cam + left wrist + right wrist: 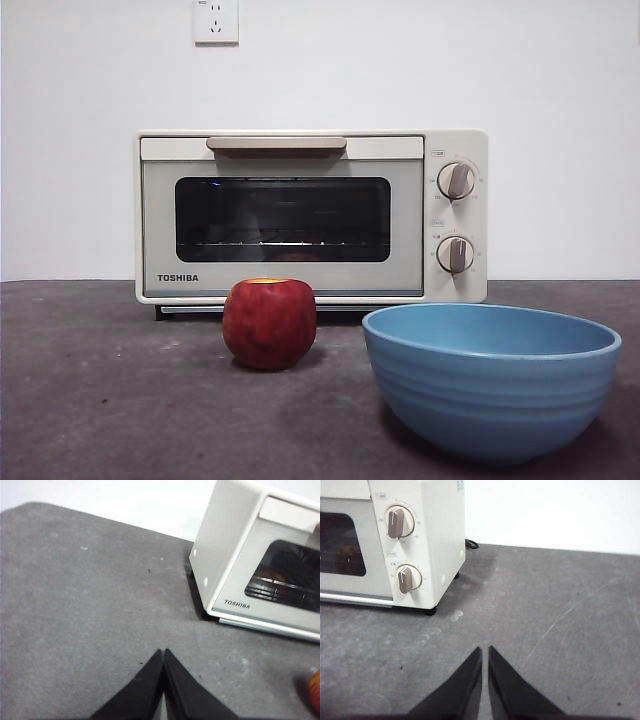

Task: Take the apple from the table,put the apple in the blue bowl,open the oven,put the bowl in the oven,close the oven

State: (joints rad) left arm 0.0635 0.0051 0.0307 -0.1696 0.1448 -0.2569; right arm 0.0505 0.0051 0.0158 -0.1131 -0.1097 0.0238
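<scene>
table [100, 400], apple [269, 323] far from both grippers

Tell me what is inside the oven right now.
Through the dark glass of the closed oven, only a wire rack shows, with nothing visibly on it. The glass is dim and reflective, so the corners and the floor under the rack stay hidden.

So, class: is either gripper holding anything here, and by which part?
Nothing is held. The left gripper and right gripper are shut on nothing above the table.
</scene>
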